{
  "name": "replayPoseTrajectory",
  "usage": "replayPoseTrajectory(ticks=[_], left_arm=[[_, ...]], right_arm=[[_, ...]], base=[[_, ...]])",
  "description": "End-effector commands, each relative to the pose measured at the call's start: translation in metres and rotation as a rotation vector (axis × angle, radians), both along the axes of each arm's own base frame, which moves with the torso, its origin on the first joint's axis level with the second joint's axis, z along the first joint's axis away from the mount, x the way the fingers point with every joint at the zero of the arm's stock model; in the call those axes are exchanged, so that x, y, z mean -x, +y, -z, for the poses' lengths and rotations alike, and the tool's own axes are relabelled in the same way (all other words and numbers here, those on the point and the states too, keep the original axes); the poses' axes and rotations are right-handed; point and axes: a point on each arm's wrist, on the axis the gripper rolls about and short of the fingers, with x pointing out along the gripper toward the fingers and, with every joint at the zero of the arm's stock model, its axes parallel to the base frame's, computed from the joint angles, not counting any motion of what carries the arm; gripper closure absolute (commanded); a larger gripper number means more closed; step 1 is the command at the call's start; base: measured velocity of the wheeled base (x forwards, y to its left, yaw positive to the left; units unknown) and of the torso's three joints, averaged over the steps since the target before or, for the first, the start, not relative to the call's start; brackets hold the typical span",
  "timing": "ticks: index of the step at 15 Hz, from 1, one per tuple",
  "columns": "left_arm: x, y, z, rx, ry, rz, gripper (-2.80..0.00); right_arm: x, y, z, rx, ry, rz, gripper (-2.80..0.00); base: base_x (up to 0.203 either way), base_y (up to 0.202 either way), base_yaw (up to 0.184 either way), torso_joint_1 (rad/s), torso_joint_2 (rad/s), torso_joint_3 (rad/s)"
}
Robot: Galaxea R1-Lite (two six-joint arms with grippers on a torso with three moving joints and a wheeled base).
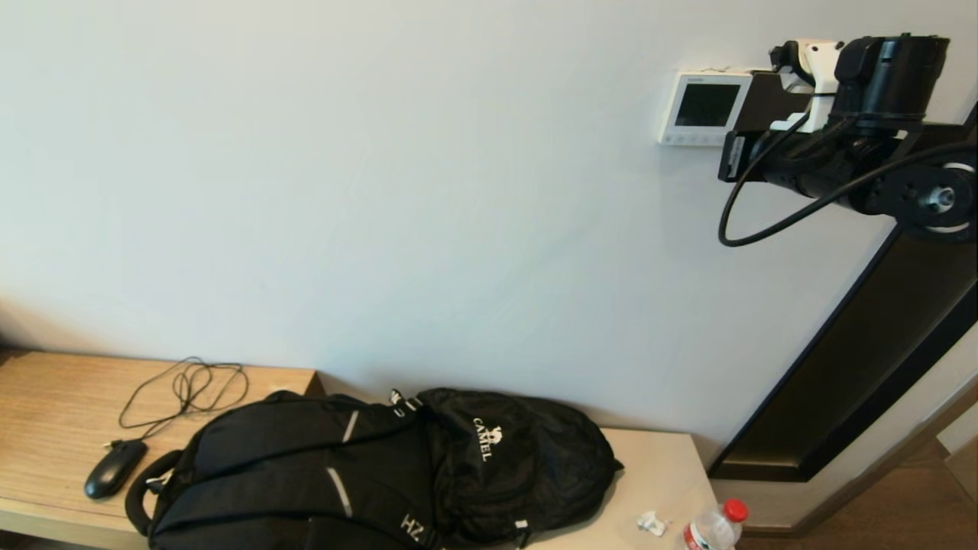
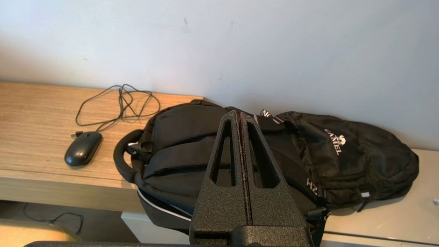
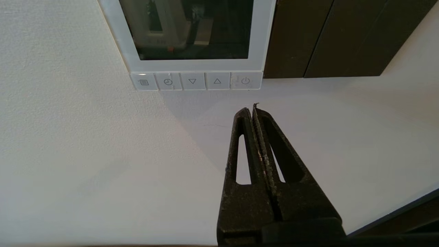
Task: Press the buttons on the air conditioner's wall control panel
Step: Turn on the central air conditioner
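The white wall control panel (image 1: 703, 107) with a dark screen hangs high on the wall. Its row of buttons (image 1: 691, 139) runs along its bottom edge. In the right wrist view the panel's frame (image 3: 192, 66) and the buttons (image 3: 193, 81) show close up. My right gripper (image 3: 252, 109) is shut and empty. It points at the bare wall just below the power button (image 3: 245, 81) at the row's end, next to the panel's lower corner (image 1: 732, 156). I cannot tell if it touches the wall. My left gripper (image 2: 239, 115) is shut and empty, held over the backpack.
A dark brown plate (image 1: 768, 99) adjoins the panel. A dark door frame (image 1: 863, 359) slants down at the right. Below, a black backpack (image 1: 367, 473) and a corded mouse (image 1: 114, 467) lie on the wooden desk (image 1: 46, 405), and a bottle stands on the pale cabinet beside it.
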Motion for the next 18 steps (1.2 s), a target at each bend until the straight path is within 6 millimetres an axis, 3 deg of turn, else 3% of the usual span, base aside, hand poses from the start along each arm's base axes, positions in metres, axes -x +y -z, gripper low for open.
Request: replayPoseTrajectory(ticks=[1,5,12,18], left_arm=[[0.000,0.000,0.000,0.001,-0.001,-0.001,0.00],[0.000,0.000,0.000,0.001,-0.001,-0.001,0.00],[0.000,0.000,0.000,0.001,-0.001,-0.001,0.00],[0.000,0.000,0.000,0.001,-0.001,-0.001,0.00]], right_arm=[[-0.012,-0.002,0.006,0.004,0.011,0.016,0.00],[-0.027,-0.001,0.014,0.001,0.021,0.020,0.00],[-0.027,-0.001,-0.002,-0.005,-0.030,0.026,0.00],[-0.035,0.000,0.005,0.000,-0.013,0.028,0.00]], base=[[0.000,0.000,0.000,0.000,0.00,0.000],[0.000,0.000,0.000,0.000,0.00,0.000],[0.000,0.000,0.000,0.000,0.00,0.000],[0.000,0.000,0.000,0.000,0.00,0.000]])
